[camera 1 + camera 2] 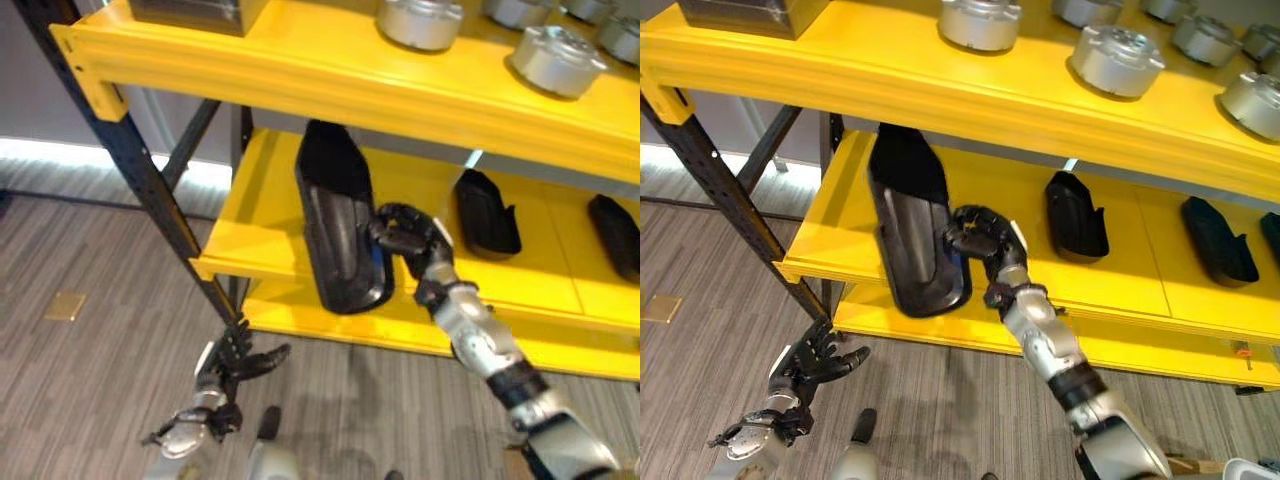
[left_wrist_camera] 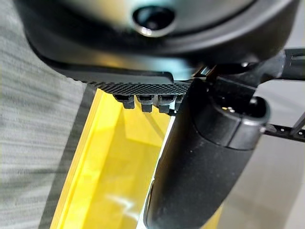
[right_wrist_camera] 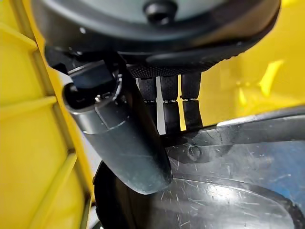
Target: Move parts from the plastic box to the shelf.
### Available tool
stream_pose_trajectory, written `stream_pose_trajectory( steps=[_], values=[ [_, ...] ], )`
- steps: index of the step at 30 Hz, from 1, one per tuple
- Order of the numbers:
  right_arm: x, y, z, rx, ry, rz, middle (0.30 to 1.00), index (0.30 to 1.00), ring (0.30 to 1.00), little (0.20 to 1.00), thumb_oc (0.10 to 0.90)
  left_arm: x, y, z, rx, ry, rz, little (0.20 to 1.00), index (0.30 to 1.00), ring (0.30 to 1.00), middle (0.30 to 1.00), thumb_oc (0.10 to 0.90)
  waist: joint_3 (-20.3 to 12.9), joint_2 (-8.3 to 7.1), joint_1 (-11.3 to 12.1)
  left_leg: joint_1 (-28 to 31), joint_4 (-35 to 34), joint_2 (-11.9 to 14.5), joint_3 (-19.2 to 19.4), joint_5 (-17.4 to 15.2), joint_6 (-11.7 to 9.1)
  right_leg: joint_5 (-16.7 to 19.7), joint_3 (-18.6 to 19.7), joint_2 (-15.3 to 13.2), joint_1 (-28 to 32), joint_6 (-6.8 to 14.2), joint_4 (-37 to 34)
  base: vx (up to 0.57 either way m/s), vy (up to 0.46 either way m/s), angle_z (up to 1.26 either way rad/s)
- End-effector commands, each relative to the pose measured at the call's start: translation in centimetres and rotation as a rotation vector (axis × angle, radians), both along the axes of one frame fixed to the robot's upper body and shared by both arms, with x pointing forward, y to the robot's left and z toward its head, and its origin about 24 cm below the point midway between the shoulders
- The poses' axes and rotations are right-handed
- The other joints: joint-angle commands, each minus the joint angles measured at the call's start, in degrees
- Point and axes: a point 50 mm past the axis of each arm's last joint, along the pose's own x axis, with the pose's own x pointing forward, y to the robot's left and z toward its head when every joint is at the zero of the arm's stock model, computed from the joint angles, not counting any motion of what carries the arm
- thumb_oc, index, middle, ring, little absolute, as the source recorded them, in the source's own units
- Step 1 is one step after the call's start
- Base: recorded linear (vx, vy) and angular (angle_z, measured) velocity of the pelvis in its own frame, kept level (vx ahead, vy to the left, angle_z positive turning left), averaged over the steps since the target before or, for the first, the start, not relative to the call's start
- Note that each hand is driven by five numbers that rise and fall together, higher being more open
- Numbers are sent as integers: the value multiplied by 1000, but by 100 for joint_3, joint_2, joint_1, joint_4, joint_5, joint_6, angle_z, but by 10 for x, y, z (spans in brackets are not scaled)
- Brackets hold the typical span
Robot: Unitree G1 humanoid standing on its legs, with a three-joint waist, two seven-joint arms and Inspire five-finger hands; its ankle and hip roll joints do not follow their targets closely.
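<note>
- We see the right hand reaching up from the lower right, its silver-grey forearm angled toward the yellow shelf, with the fingers curled over the rim of a long black part and the thumb set against the part's scratched inner face.
- The black part stands tilted: its narrow end runs up under the upper shelf board, while its broad rounded end hangs past the shelf's front edge, just beside the right hand.
- The right hand grips the part at its right rim, near the broad end; the rest of the part lies to the left of the fingers.
- Three more black parts lie flat on the same shelf to the right of the held part, well apart from it, with bare yellow surface between them.
- On the upper shelf board we see round silver metal parts in a row, and a dark box near its left end.
- A dark upright post of the rack stands to the left of the held part, with bare shelf between the two.
- The left hand hangs low over the grey plank floor, below and left of the held part, its fingers spread and holding nothing.
</note>
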Motion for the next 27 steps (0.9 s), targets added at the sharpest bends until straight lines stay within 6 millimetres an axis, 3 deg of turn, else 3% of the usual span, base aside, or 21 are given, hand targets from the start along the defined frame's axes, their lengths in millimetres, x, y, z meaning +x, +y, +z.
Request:
stream_pose_trajectory(
  steps=[1, 2, 11, 17, 24, 27],
  values=[
    [17, -18, 101, 133, -338, -127, 300, 300, 300, 300, 400, 29, -13, 46, -35, -240, -73, 1000, 1000, 1000, 1000, 900, 24, 198, -3, 173, 0, -187, 402, -210, 583, -270, 148, -23, 126, -109, 608, -84, -3, 1],
    [25, -25, 115, 150, -344, -183, 300, 300, 300, 300, 400, 31, -15, 49, -40, -254, -85, 1000, 1000, 1000, 1000, 900, 108, 238, 41, 74, 45, -198, 379, -200, 586, -264, 153, -28, 57, -111, 621, -74, -2, -1],
    [44, -52, 153, 243, -321, -336, 300, 300, 300, 300, 400, 38, -20, 57, -48, -284, -129, 1000, 1000, 1000, 1000, 900, 264, 359, 123, -178, 143, -256, 327, -199, 599, -210, 122, -49, -97, -109, 568, -20, 8, 4],
    [51, -70, 158, 235, -253, -437, 300, 300, 300, 300, 400, 44, -24, 63, -41, -311, -154, 1000, 1000, 1000, 1000, 900, 433, 497, 212, -406, 304, -336, 259, -220, 608, -242, 96, -83, -214, -127, 603, -31, 3, 1],
    [52, -91, 169, 134, -210, -519, 300, 300, 300, 300, 400, 53, -33, 71, -48, -360, -184, 1000, 1000, 1000, 1000, 900, 740, 849, 356, -798, 577, -482, 156, -231, 627, -322, 45, -144, -492, -142, 783, -47, 11, 10],
    [52, -94, 172, 101, -204, -526, 300, 300, 300, 300, 400, 55, -36, 72, -50, -365, -196, 1000, 1000, 1000, 1000, 900, 757, 895, 385, -854, 598, -503, 156, -229, 632, -316, 29, -162, -516, -136, 776, -6, 9, 6]
  ],
)
